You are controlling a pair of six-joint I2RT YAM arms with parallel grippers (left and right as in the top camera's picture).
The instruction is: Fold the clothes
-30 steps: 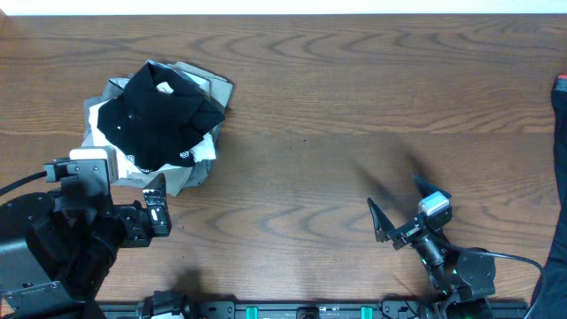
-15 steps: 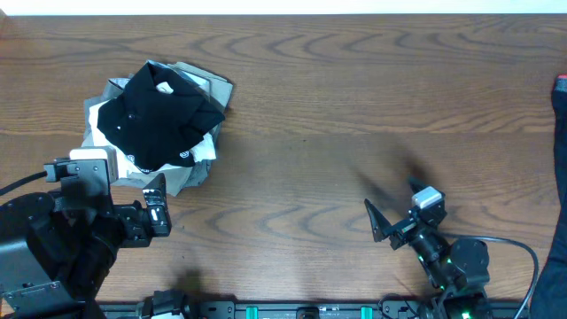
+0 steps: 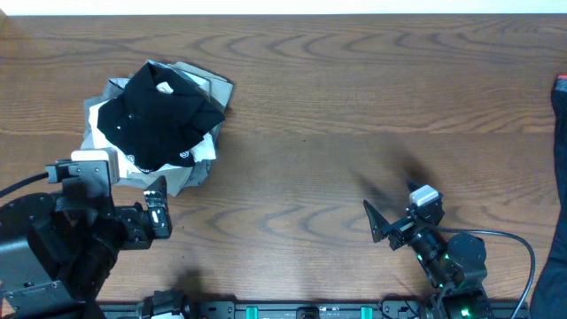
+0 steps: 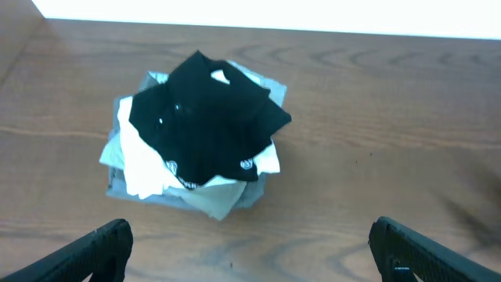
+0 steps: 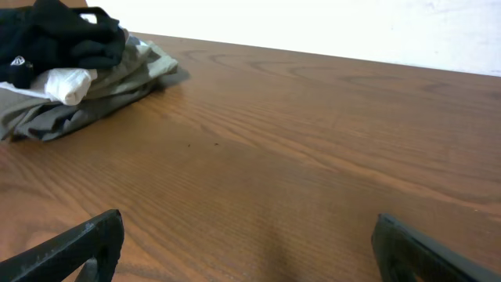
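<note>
The clothes lie in a crumpled pile at the table's left. A black T-shirt [image 3: 159,115] with a white neck label is on top, over white [image 3: 199,152] and grey [image 3: 97,111] garments. The pile also shows in the left wrist view [image 4: 205,121] and at the far left of the right wrist view [image 5: 63,39]. My left gripper [image 3: 133,190] is open and empty, just in front of the pile, not touching it; its fingers frame bare wood [image 4: 250,235]. My right gripper [image 3: 394,202] is open and empty over bare table at front right [image 5: 250,227], far from the pile.
A dark cloth-like thing [image 3: 558,177] with a red bit [image 3: 562,84] above it hangs at the table's right edge. The wooden table [image 3: 354,97] ends at a white strip along the back. Both arm bases sit at the front edge.
My right gripper has come down slightly and turned a little. The left arm and the pile have not moved.
</note>
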